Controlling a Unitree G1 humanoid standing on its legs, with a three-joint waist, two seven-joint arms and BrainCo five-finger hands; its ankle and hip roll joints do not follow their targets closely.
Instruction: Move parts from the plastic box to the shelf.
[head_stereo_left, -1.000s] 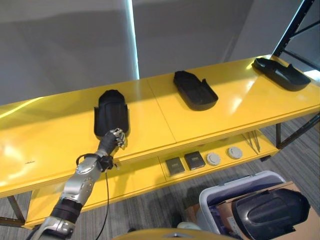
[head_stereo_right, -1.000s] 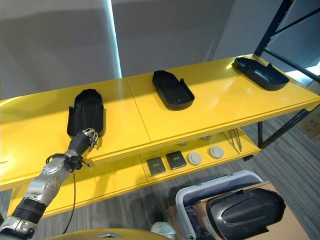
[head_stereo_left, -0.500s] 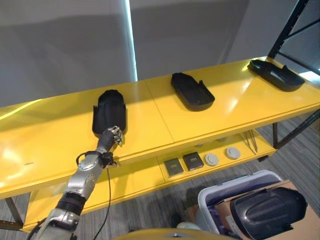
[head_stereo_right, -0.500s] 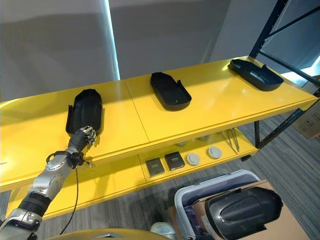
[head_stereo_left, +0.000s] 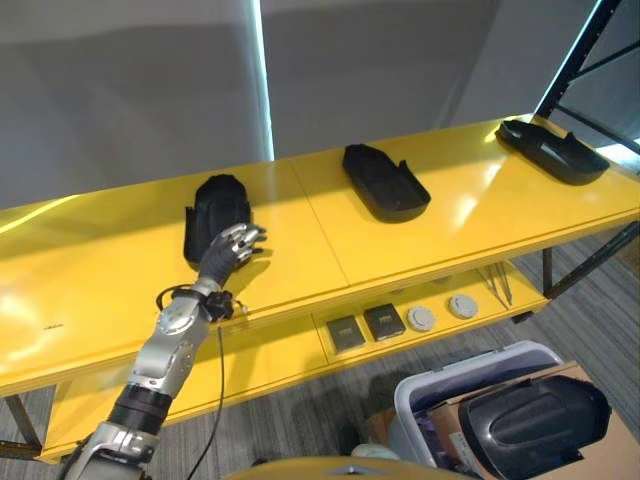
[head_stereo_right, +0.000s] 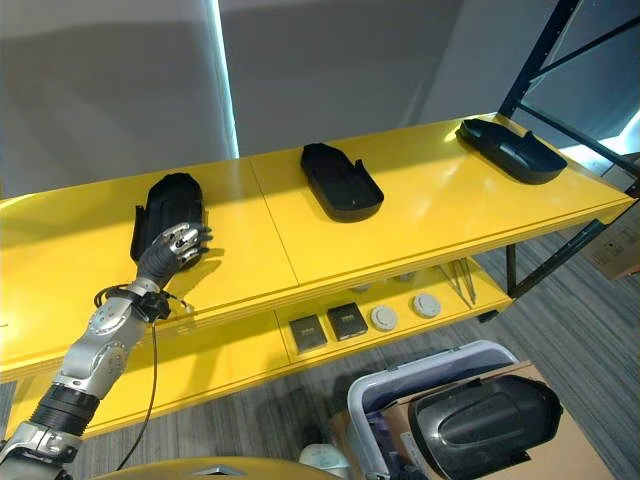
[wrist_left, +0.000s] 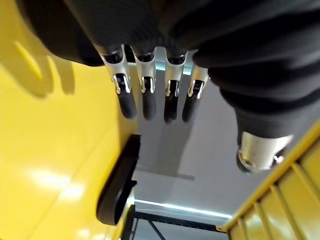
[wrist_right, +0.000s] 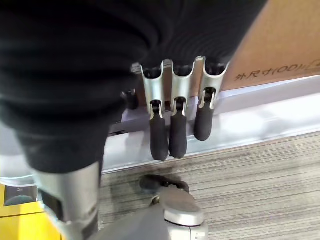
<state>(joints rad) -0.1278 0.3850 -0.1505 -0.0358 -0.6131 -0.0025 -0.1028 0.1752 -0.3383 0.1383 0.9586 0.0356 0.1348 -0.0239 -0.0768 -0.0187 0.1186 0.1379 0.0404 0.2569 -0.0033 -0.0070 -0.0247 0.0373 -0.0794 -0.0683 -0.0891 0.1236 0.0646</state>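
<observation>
The nearest black part (head_stereo_left: 215, 225) lies flat on the top board of the yellow shelf (head_stereo_left: 120, 270), its long axis running from the front edge toward the back wall. The left robot hand (head_stereo_left: 228, 250) hovers over its near end, fingers half open and bent, holding nothing; whether the fingertips brush the part's rim I cannot tell. In the left wrist view the fingers (wrist_left: 150, 102) hang loose with yellow board, a black part and the grey wall beyond them. Two more black parts sit farther along the same board, one near the middle (head_stereo_left: 387, 181) and one at the far right end (head_stereo_left: 548, 148), well apart from each other.

The next part to go, a large black shell (head_stereo_left: 545, 425), sits on top of the plastic box (head_stereo_left: 450, 385) on the floor at the lower right, well away from the left robot hand. By my reckoning the right robot hand (wrist_right: 172, 132) is the nearer one; it hangs low by the box, fingers relaxed and empty.
</observation>
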